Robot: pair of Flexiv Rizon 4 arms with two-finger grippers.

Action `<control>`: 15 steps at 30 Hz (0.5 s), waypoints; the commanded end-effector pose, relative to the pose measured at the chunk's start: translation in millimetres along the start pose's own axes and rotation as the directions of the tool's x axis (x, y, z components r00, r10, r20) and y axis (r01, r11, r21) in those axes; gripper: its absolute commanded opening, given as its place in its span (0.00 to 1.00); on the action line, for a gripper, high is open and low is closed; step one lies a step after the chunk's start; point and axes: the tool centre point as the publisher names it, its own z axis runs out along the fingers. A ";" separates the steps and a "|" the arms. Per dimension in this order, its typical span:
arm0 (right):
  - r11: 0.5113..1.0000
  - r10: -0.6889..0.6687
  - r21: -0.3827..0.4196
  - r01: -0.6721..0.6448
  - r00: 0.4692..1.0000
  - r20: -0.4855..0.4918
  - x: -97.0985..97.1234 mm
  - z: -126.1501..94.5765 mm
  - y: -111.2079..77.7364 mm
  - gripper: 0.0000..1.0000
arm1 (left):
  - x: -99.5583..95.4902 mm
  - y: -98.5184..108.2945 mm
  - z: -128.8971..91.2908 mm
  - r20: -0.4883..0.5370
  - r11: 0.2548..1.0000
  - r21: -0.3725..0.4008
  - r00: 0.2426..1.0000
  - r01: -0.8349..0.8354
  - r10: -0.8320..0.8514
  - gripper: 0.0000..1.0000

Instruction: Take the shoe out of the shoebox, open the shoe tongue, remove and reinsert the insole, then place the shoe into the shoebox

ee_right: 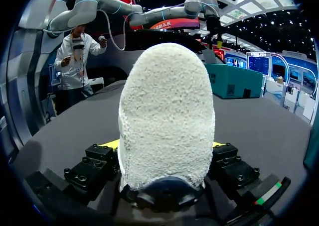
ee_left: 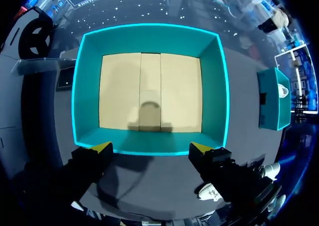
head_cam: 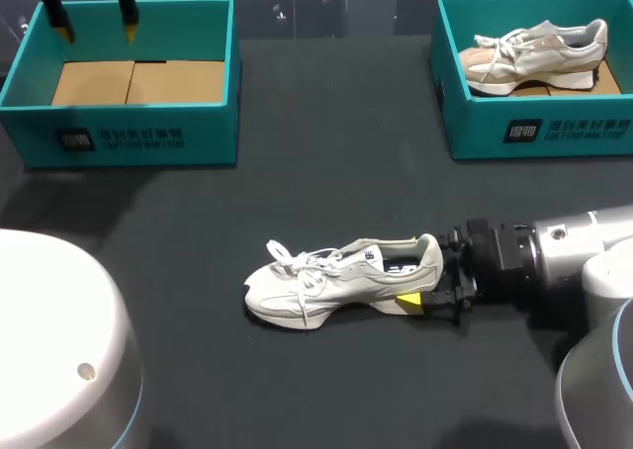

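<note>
A white shoe (head_cam: 336, 281) stands upright on the dark table, toe to the left and heel to the right. My right gripper (head_cam: 411, 269) comes in from the right and is shut on the heel, one yellow tip on each side. In the right wrist view the fuzzy heel (ee_right: 167, 111) fills the space between the fingers of the right gripper (ee_right: 165, 151). The empty teal shoebox (head_cam: 134, 137) stands at the back left. My left gripper (head_cam: 97, 32) hangs open above that shoebox. In the left wrist view the left gripper (ee_left: 151, 147) looks down into the shoebox (ee_left: 149, 37), which shows only its cardboard floor.
A second teal shoebox (head_cam: 539, 133) at the back right holds a beige and white shoe (head_cam: 534, 58). The rounded white body of my left arm (head_cam: 59, 340) fills the near left corner. Dark tabletop lies between the two boxes and the shoe.
</note>
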 end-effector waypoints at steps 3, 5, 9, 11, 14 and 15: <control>1.000 0.000 0.004 0.000 1.000 0.000 0.6 1.4 -0.3 0.00 | 41.0 46.7 -19.1 0.037 0.996 0.061 0.997 0.068 -0.070 1.00; 1.000 0.000 0.004 0.000 1.000 0.000 0.6 1.4 -0.3 0.00 | 51.8 62.4 -26.4 0.033 0.996 0.068 0.998 0.056 -0.058 1.00; 1.000 0.000 0.004 0.000 1.000 0.000 0.6 1.4 -0.3 0.00 | 75.6 93.4 -36.2 0.045 0.995 0.082 0.998 0.047 -0.051 1.00; 1.000 0.000 0.004 0.000 1.000 0.000 0.6 1.4 -0.3 0.00 | 86.7 109.8 -39.1 0.043 0.995 0.102 0.999 0.021 -0.026 1.00; 1.000 0.000 0.004 0.000 1.000 0.000 0.6 1.4 -0.3 0.00 | 104.8 131.9 -40.1 0.049 0.995 0.100 0.999 0.006 -0.011 1.00; 1.000 0.000 0.004 0.000 1.000 0.000 0.6 1.4 -0.3 0.00 | 111.0 140.1 -39.2 0.059 0.995 0.104 0.998 -0.005 -0.001 1.00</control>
